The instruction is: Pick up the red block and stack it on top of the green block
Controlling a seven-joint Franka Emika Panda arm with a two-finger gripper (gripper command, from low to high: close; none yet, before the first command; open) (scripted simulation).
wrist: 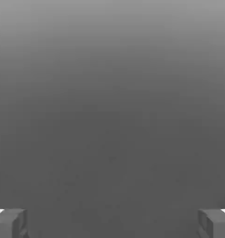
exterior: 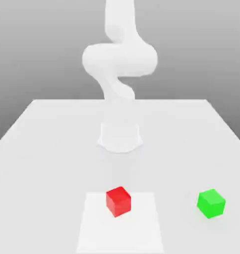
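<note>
A red block (exterior: 118, 201) rests on a white square patch near the table's front, about in the middle of the exterior view. A green block (exterior: 211, 203) sits on the table toward the exterior view's right, well apart from the red one. The white arm (exterior: 119, 59) rises from its base at the table's middle and folds upward, far above both blocks. In the hand view my gripper (wrist: 112, 223) is open, its two grey fingertips (wrist: 9, 223) far apart with nothing between them, facing a plain grey background.
The white table (exterior: 52, 144) spreads wide around the arm's round base (exterior: 120, 136). The white square patch (exterior: 142, 233) lies flat under the red block near the front edge.
</note>
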